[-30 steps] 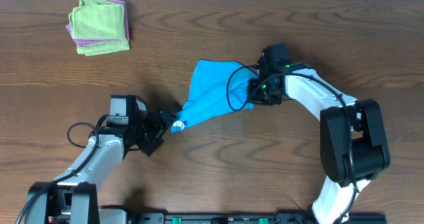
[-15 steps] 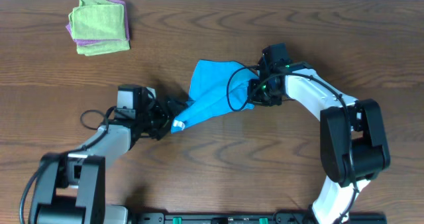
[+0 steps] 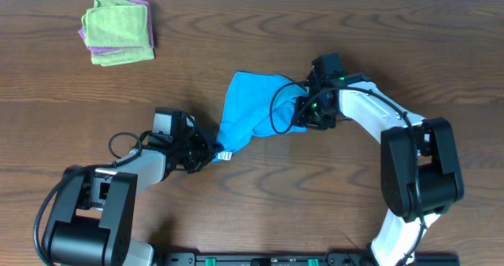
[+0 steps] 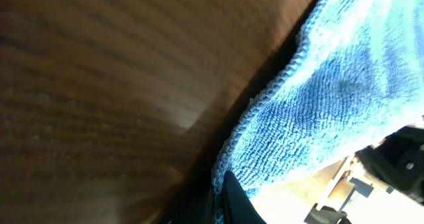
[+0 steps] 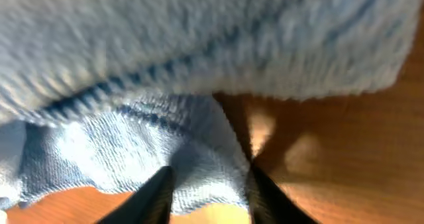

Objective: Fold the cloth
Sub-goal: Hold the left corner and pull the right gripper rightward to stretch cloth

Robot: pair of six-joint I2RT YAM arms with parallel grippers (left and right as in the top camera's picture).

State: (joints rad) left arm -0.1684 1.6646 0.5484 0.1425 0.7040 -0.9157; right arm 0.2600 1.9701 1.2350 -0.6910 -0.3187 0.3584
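Nothing legible; white tag [image 3: 224,155] on the cloth [image 3: 248,108] seems too small.

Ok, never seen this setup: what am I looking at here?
These are two robot arms at a wooden table. One picture looks down from above; the other two come from cameras on the wrists, very close. A blue cloth lies between the arms; a green cloth on a purple cloth sits in the far corner. The left gripper is shut on the blue cloth's corner. The right gripper has cloth between its parted fingers; whether it grips, I cannot tell.
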